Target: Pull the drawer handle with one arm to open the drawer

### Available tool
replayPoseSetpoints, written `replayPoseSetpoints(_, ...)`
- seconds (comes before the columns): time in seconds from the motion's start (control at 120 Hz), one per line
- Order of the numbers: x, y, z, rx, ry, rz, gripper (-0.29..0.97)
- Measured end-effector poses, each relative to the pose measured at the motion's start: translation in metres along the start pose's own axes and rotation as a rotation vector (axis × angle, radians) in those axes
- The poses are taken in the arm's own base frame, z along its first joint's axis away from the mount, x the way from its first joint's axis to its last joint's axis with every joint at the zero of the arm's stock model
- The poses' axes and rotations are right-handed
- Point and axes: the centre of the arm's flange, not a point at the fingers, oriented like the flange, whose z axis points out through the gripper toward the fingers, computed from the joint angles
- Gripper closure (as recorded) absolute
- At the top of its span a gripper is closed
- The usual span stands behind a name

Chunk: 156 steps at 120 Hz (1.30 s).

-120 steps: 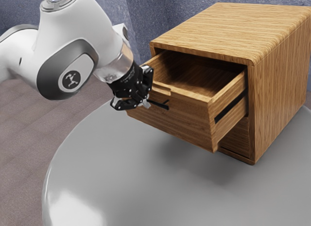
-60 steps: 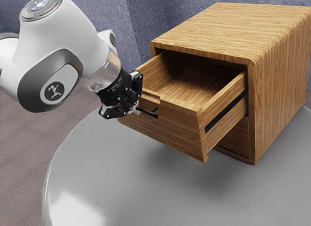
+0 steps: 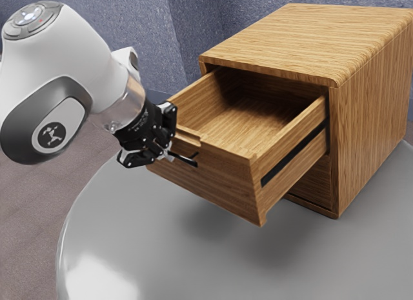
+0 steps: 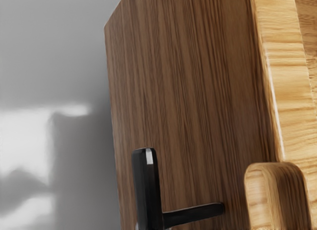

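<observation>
On the grey table (image 3: pixel 161 248) a wooden cabinet (image 3: pixel 361 87) stands with its drawer (image 3: pixel 219 174) pulled well out toward the exterior view's left, the inner floor in plain sight. The gripper (image 3: pixel 164 154) is at the drawer's front, its fingers drawn narrow and pinching the black handle (image 3: pixel 186 160) from two sides. Black on black makes the exact contact hard to read, and the gripper body covers the handle's near end.

The arm (image 3: pixel 58 87) is cut off by the exterior view's left edge, so its base cannot be seen. The cabinet runs off the exterior view's right edge. The open drawer hides most of the cabinet's lower front. A black rail (image 3: pixel 293 155) shows along the drawer's side, its rear part lost inside the cabinet.

The wrist view gives the drawer front (image 4: pixel 188 91) close up, with its grain and its paler edge (image 4: pixel 282 91). It shows the handle (image 4: pixel 146 190) as a bar standing off the wood on a short stem, a shape the exterior view blurs into a dark line. The bar's lower end is cut off there, as is a rounded pale wood piece (image 4: pixel 275 195) beside it, whose nature I cannot tell. Grey table (image 4: pixel 49 67) with soft shadows lies past the drawer's corner.
</observation>
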Motion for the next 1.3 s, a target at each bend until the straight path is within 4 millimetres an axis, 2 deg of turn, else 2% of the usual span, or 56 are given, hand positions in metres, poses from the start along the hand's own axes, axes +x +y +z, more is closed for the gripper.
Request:
replayPoseSetpoints(0.2, -0.002, -0.019, -0.011, -0.015, 0.012, -0.006, 0.74)
replayPoseSetpoints(0.308, -0.003, -0.025, -0.019, -0.031, 0.015, -0.010, 0.60)
replayPoseSetpoints(0.358, -0.002, -0.029, -0.022, -0.035, 0.011, -0.017, 0.70)
replayPoseSetpoints(0.492, 0.001, -0.054, -0.031, -0.042, 0.019, -0.034, 0.50)
replayPoseSetpoints(0.617, -0.001, -0.072, -0.043, -0.065, 0.033, -0.036, 0.38)
replayPoseSetpoints(0.733, -0.004, -0.083, -0.071, -0.117, 0.050, -0.038, 0.25)
replayPoseSetpoints(0.817, -0.015, -0.094, -0.095, -0.153, 0.054, -0.019, 0.16)
replayPoseSetpoints(0.883, -0.032, -0.099, -0.113, -0.173, 0.044, 0.019, 0.12)
replayPoseSetpoints(0.942, -0.057, -0.090, -0.134, -0.202, 0.002, 0.089, 0.09)
replayPoseSetpoints(0.983, -0.084, -0.067, -0.173, -0.248, -0.033, 0.154, 0.07)
replayPoseSetpoints(1.042, -0.128, -0.025, -0.245, -0.314, -0.119, 0.259, 0.05)
replayPoseSetpoints(1.067, -0.145, -0.015, -0.263, -0.317, -0.170, 0.307, 0.05)
replayPoseSetpoints(1.092, -0.160, -0.009, -0.273, -0.308, -0.226, 0.356, 0.04)
replayPoseSetpoints(1.15, -0.191, -0.006, -0.282, -0.269, -0.320, 0.456, 0.03)
replayPoseSetpoints(1.233, -0.228, -0.020, -0.288, -0.210, -0.385, 0.572, 0.02)
replayPoseSetpoints(1.275, -0.242, -0.024, -0.280, -0.170, -0.390, 0.605, 0.02)
replayPoseSetpoints(1.3, -0.251, -0.022, -0.260, -0.121, -0.372, 0.611, 0.01)
